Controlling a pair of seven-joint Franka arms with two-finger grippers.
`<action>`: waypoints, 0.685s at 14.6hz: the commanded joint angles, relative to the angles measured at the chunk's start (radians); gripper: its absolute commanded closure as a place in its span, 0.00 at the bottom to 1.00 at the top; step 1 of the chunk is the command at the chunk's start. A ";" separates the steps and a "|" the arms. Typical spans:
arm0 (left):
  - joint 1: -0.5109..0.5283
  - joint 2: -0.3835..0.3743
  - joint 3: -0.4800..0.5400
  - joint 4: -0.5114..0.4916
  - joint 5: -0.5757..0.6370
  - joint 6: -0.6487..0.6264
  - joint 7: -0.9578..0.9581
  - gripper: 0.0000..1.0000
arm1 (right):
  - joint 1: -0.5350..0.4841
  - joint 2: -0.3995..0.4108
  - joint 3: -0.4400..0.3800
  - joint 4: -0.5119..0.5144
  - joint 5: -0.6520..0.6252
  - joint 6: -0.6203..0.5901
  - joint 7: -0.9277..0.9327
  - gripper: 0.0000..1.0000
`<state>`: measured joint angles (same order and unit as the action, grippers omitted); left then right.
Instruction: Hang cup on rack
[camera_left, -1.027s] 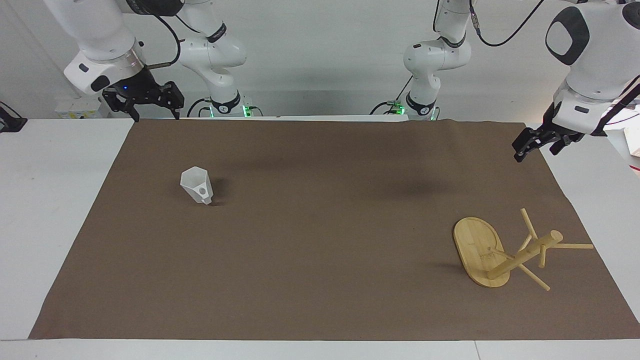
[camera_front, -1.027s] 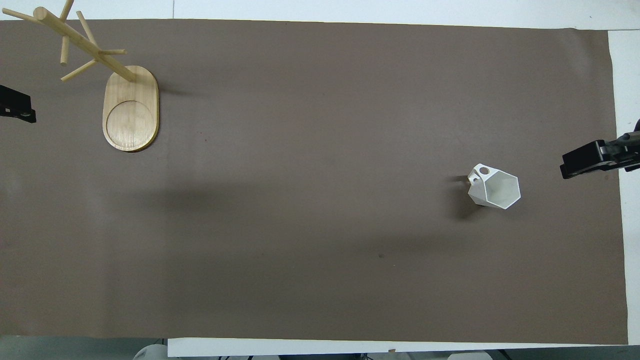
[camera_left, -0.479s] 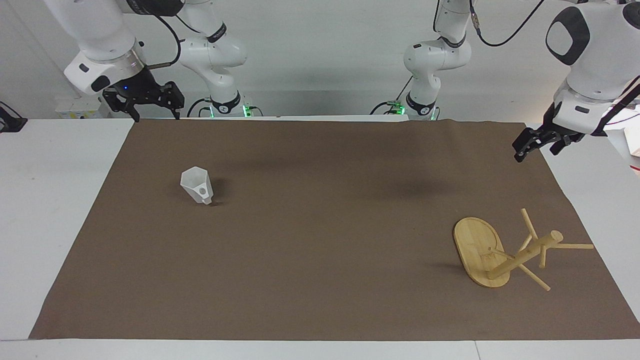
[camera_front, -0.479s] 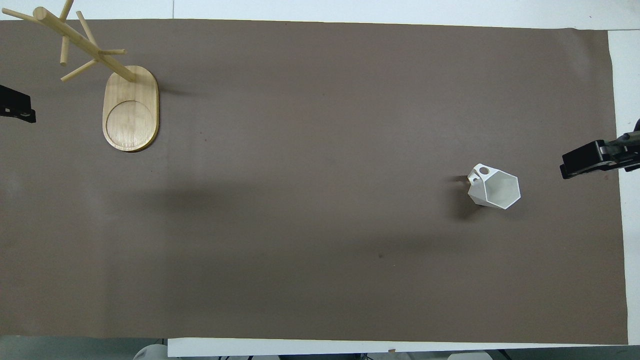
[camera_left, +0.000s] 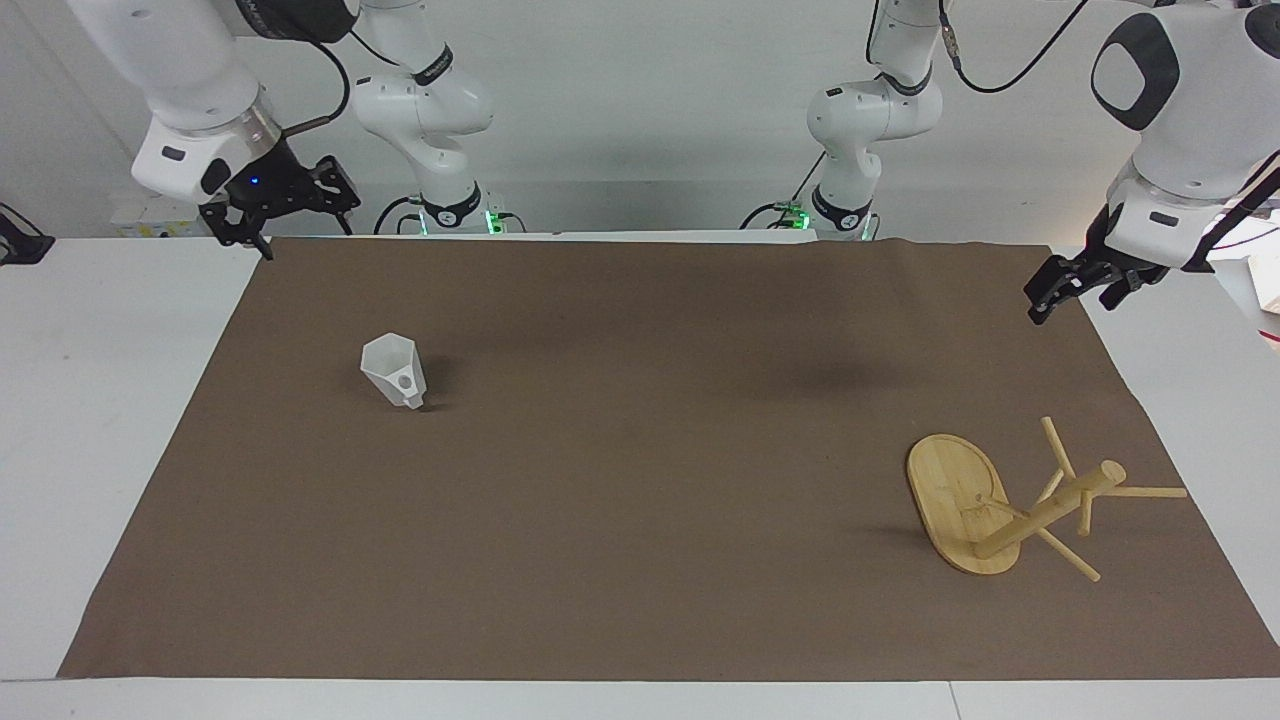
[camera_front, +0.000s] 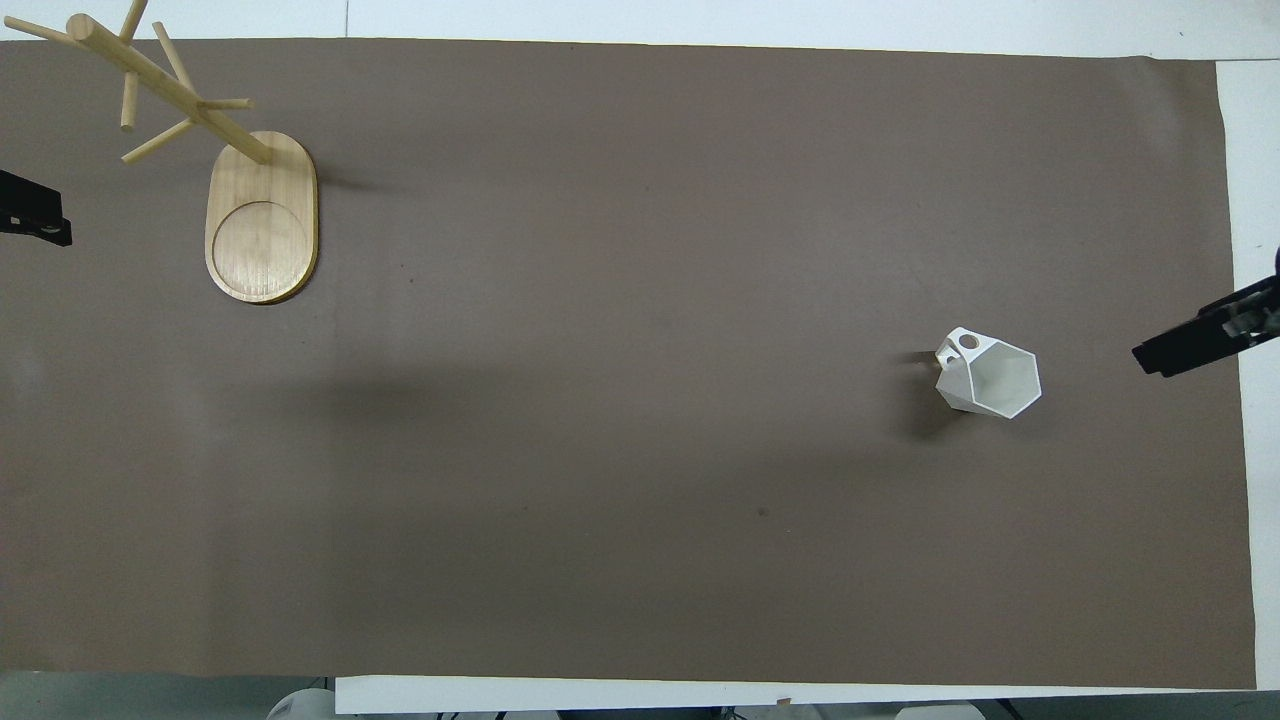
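Small white faceted cup upright on brown-cloth surface, right arm's end, 9 o'clock in facing view. Light bamboo peg rack at 4 o'clock, left arm's end. Right gripper at 10 o'clock, jaws apart; left gripper at 2 o'clock, jaws apart.

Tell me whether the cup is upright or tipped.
Upright: the cup stands on its narrow base on the brown mat, open mouth up.
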<state>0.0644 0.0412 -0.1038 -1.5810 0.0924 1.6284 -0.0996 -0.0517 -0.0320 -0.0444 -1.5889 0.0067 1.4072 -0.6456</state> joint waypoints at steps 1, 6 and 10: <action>0.002 -0.009 0.001 -0.016 0.009 0.007 -0.011 0.00 | -0.118 0.056 0.003 -0.006 0.067 0.044 -0.272 0.01; 0.002 -0.009 -0.001 -0.016 0.009 0.007 -0.011 0.00 | -0.377 0.303 0.003 0.013 0.388 0.128 -0.944 0.01; 0.002 -0.009 0.001 -0.016 0.009 0.007 -0.011 0.00 | -0.543 0.533 0.012 0.014 0.648 0.018 -1.325 0.01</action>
<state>0.0644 0.0412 -0.1038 -1.5810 0.0924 1.6284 -0.0996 -0.5350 0.3892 -0.0521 -1.6042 0.5554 1.4948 -1.8182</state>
